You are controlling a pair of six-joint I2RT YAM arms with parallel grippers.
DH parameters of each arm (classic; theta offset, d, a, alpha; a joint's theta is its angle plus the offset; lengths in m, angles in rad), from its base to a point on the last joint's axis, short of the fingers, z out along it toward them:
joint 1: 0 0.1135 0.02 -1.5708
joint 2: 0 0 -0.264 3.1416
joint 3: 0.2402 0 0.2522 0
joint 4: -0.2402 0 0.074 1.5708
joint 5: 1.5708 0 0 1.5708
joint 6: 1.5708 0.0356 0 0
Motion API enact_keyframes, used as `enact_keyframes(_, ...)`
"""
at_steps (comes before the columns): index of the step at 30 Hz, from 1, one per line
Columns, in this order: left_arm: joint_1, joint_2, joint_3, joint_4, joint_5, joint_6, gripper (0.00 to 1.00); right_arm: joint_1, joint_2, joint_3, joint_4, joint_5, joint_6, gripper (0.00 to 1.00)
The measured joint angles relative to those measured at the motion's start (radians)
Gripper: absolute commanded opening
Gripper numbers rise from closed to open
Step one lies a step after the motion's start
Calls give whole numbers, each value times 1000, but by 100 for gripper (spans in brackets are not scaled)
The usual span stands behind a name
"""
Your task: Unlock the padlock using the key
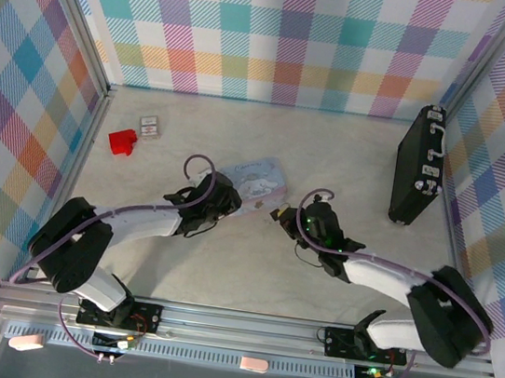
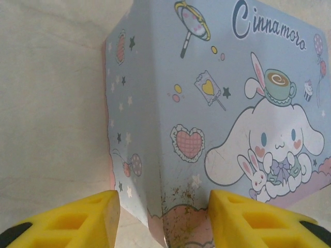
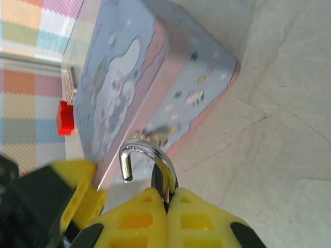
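Yellow fingers (image 3: 196, 222) of the right tool (image 3: 166, 199) are sitting right up against the lens, and they are pinching shut on the padlock (image 3: 163, 168) by its silvery shackle. One leg of that shackle is running down between the fingertips, while the other is curling over and ending bare in the air. The black body is hiding behind the fingers. Just beyond, at about 11 o'clock from the shackle, the pale blue tin (image 3: 155, 77) is lying on the desk (image 3: 279, 129), with its pink side wall facing the padlock.

From above, the right tool (image 1: 282, 215) is holding the padlock just beside the tin's 5 o'clock corner. The left tool (image 1: 228, 195) is working at the tin's 8 o'clock end.

Over on the left wrist, that tool's own yellow fingers (image 2: 77, 219) are standing apart and straddling the tin's near corner. One is overlapping the cartoon-rabbit lid, and the other is sitting close against the starry side wall. Whether they are squeezing the tin or only bracketing it, I cannot tell.

Out at 10 o'clock from the tin, well apart, a red block (image 1: 122, 142) is resting on the desk, with a small grey-white card (image 1: 150, 126) just beside it at its 1 o'clock. At the tin's 3 o'clock, a big black case (image 1: 419, 165) is standing on edge near the plaid wall.
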Motion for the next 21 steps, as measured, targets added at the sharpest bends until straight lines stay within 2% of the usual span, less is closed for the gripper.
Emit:
enact_keyframes(11, 46, 228, 272, -48, 63, 153, 47, -45, -341, 31, -465, -91, -322, 0)
enact_keyframes(16, 78, 311, 396, -108, 73, 226, 47, -45, -393, 36, -568, -113, -385, 0)
enact_keyframes(21, 118, 426, 573, -188, 106, 303, 48, -45, -377, 32, -581, -148, -393, 0)
